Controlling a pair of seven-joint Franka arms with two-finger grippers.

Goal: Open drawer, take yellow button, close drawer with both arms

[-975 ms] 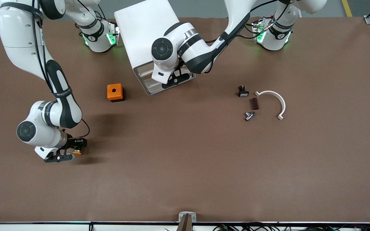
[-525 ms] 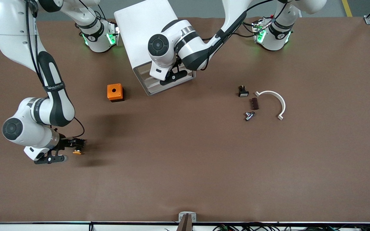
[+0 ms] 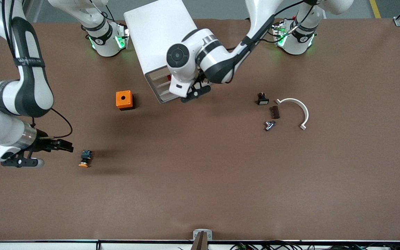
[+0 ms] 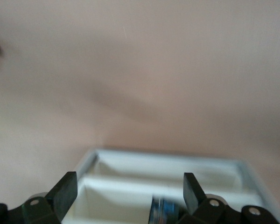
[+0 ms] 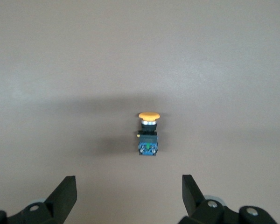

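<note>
The button (image 3: 85, 158) lies on its side on the brown table toward the right arm's end, orange cap toward the front camera; it also shows in the right wrist view (image 5: 148, 135). My right gripper (image 3: 63, 146) is open and empty, beside the button and apart from it; its fingertips (image 5: 65, 191) stand wide. My left gripper (image 3: 194, 91) is open and empty, just in front of the white cabinet (image 3: 156, 31). The left wrist view shows it (image 4: 128, 193) over white trays (image 4: 130, 186). The drawer (image 3: 158, 72) is partly hidden by the left hand.
An orange cube with a hole (image 3: 124, 100) stands beside the cabinet. Toward the left arm's end lie a black-and-white switch (image 3: 262, 99), a small brown block (image 3: 275, 111), a metal part (image 3: 269, 125) and a white curved piece (image 3: 304, 108).
My right gripper has let go of the button and drawn back toward the right arm's end; the button stays on the table. My left gripper has shifted a little away from the cabinet front.
</note>
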